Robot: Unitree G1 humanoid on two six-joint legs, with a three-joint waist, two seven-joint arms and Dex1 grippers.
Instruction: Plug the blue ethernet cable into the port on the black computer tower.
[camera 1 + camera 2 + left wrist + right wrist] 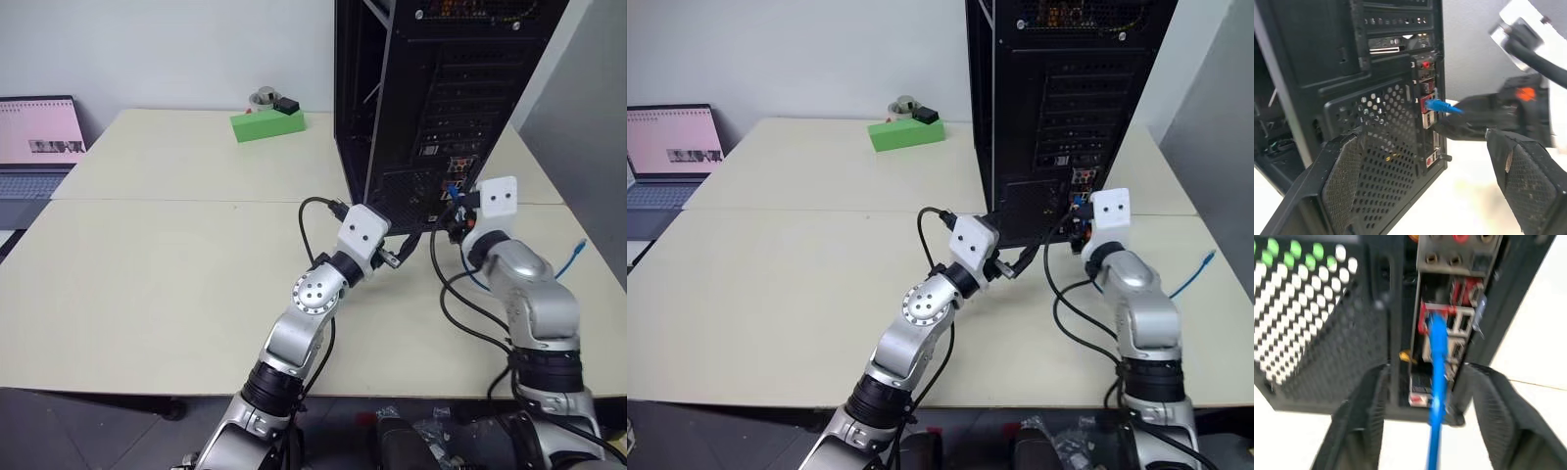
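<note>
My left tool point(1420, 196) is spread wide and empty, its two fingers standing either side of the tower's point(431, 88) mesh vent without closing on anything. Going right, the cable point(1437, 362) runs from the connector panel down between my right tool's point(1422, 431) fingers; that tool is parted too, with clear gaps on both sides of the cord, so it grips nothing. The plug end sits in the port point(1426, 103), the red-rimmed socket on the tower's back panel; I cannot tell whether it has latched fully.

The cable looks thin, light and limp: held far back, it would probably flop and buckle rather than push. The plug is small, hard plastic, and its clip seems likely to snap. If it needs reseating, I would take hold just behind the plug, on the stiffer boot, and push straight in. The tower on the tabletop point(176, 264) looks heavy enough not to shift.
</note>
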